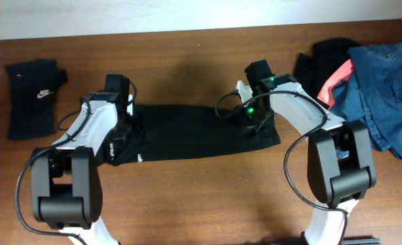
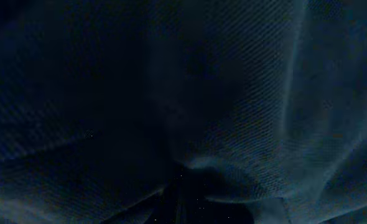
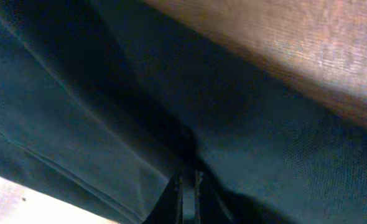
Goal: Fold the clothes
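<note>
Left gripper (image 1: 128, 131) pinched tight on the black shirt (image 1: 187, 133), left end; right gripper (image 1: 254, 121) clamps its right end, mid-frame. I see only dark cloth up close, left fingertips buried. Denim pile (image 1: 381, 82) cut off upper right.

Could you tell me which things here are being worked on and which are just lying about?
In hand: black shirt, left gripper, right gripper, both shut on it.
Lying about: swoosh piece, denim, coral piece, black heap.

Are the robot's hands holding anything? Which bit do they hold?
Yes, it seems. The left gripper pinches the black shirt at its left end, and the right gripper pinches its right end.
</note>
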You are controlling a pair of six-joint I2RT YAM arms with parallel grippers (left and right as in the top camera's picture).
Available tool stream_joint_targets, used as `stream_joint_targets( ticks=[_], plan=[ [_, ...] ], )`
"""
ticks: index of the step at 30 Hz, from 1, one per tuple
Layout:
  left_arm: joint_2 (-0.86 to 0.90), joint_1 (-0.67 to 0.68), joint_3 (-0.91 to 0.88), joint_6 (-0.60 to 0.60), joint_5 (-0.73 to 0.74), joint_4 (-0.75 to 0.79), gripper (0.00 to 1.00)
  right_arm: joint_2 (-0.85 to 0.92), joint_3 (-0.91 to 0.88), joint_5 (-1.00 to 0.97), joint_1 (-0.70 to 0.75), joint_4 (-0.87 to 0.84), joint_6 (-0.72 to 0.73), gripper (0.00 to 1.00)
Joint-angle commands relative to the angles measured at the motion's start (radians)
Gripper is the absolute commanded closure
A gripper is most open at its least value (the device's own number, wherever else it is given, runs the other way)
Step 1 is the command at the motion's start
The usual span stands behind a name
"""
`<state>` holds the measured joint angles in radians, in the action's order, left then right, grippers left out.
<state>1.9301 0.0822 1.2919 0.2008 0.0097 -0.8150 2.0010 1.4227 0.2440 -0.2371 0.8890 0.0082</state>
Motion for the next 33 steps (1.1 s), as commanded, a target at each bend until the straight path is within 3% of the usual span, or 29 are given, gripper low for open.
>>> stream_joint_targets(
  ticks=[1, 7, 23, 33],
  plan=[
    [0.008, -0.005, -0.003, -0.015, -0.011, -0.017, 0.99, -0.011, -0.002, -0.055, 0.003, 0.033, 0.008, 0.96],
    [0.008, -0.005, -0.003, -0.015, -0.050, -0.059, 0.99, -0.011, -0.002, -0.187, 0.012, 0.082, 0.053, 0.96],
    [0.008, -0.005, -0.003, -0.015, -0.090, -0.088, 0.99, -0.013, 0.000, -0.188, 0.172, 0.196, 0.052, 0.96],
    [0.008, -0.005, -0.039, -0.015, -0.090, -0.082, 0.99, -0.174, 0.060, -0.027, 0.149, 0.223, 0.048, 0.95]
  ],
)
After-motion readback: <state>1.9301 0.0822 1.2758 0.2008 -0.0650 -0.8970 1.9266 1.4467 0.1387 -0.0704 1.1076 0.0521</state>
